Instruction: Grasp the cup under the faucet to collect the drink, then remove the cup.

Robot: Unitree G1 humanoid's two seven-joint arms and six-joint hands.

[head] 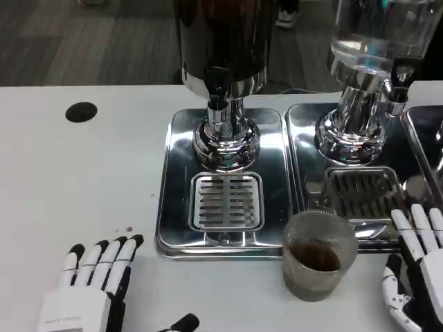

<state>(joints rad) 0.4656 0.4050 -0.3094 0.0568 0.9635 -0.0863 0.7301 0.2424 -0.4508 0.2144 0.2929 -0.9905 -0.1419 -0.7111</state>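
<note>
1. Cup stands on the desk at lower centre-right, dark drink in its bottom, just in front of the trays.
2. Faucet at top centre, over the left tray.
3. Left robot hand, lower left: fingers apart, holding nothing.
4. Right robot hand, lower right, beside the cup: fingers spread, empty.

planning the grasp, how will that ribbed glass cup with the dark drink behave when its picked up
The ribbed glass cup looks rigid and likely breakable, so a firm but not crushing grip suits it. Its ribbed wall should help against slipping. It holds only a shallow layer of dark drink, so it is probably fairly light, yet open-topped: tilting could spill.
</note>
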